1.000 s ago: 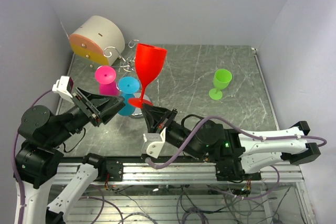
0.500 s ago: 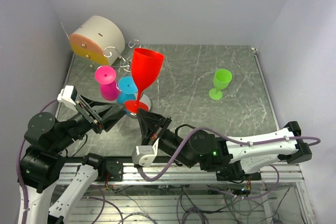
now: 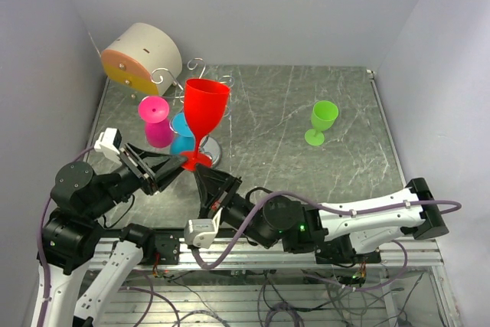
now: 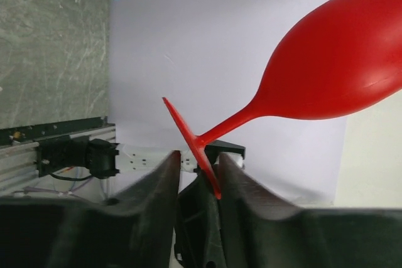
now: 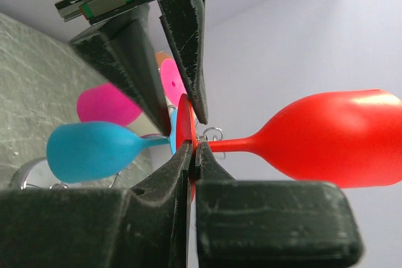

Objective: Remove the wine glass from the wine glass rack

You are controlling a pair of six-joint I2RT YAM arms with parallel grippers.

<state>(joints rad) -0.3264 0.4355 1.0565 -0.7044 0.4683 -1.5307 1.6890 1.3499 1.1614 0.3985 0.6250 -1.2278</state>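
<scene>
The left gripper (image 3: 182,163) has its jaws apart, one on each side of the round foot of the red wine glass (image 3: 205,105). In the left wrist view the foot disc slants through the gap between those jaws (image 4: 198,155). Its lower edge sits close against the right-hand finger, and whether they touch cannot be told. The bowl (image 4: 326,73) swells away up and to the right of the jaws and is cut off at the frame edge.

Beyond the left jaws, a pink glass (image 3: 156,120) and a blue glass (image 3: 184,129) hang bowl-down on the wine glass rack (image 3: 161,76). These two glasses and the red stem hide most of the rack's wire; only a few curled hooks and part of its shiny base show. A beige cylinder (image 3: 142,55) lies farther behind it.

The right gripper (image 3: 200,175) comes up from below, jaws pinched together on the lower rim of the same red foot. Its own camera shows the jaws (image 5: 192,149) closed on the disc's edge, the left fingers (image 5: 188,48) just above them, and the stem and bowl (image 5: 326,139) stretching away to the right. The red glass is upright in the air, clear of the rack's hooks and above the counter (image 3: 268,128).

Well off to the right of both jaws, a green glass (image 3: 322,119) stands on the counter.
</scene>
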